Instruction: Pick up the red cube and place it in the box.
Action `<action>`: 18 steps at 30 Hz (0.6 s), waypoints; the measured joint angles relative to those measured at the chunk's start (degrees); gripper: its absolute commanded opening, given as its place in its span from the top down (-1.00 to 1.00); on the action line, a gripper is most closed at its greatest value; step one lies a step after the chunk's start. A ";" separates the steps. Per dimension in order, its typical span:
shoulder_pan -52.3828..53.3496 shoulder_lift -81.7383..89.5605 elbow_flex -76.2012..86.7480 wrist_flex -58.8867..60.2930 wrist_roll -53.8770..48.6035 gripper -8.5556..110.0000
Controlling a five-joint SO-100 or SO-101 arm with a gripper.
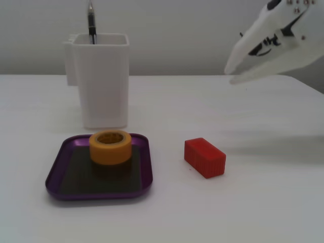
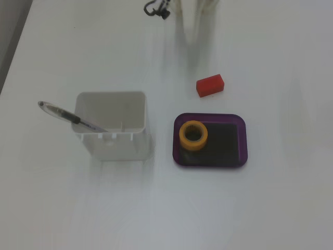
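The red cube (image 1: pixel 204 157) lies on the white table to the right of the box, apart from it; it also shows in a fixed view from above (image 2: pixel 210 85). The box (image 1: pixel 58 169), a shallow purple tray, holds a yellow-orange tape roll (image 1: pixel 110 147) at its back; from above the box (image 2: pixel 241 146) has the roll (image 2: pixel 193 135) on its left side. My white gripper (image 1: pixel 230 76) hangs in the air at the upper right, well above and behind the cube. Its jaws look shut and hold nothing.
A tall white container (image 1: pixel 101 81) with a pen (image 1: pixel 91 23) stands right behind the box; from above the container (image 2: pixel 112 127) is left of the tray. The dark piece (image 2: pixel 157 8) at the top of the view from above is part of my gripper.
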 measured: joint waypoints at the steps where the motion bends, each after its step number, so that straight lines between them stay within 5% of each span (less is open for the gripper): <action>1: 0.18 -2.90 -2.11 0.09 -1.85 0.86; 12: -7.47 -56.25 -39.64 16.61 -7.82 0.40; 18: -15.82 -80.24 -56.87 22.59 -8.35 0.38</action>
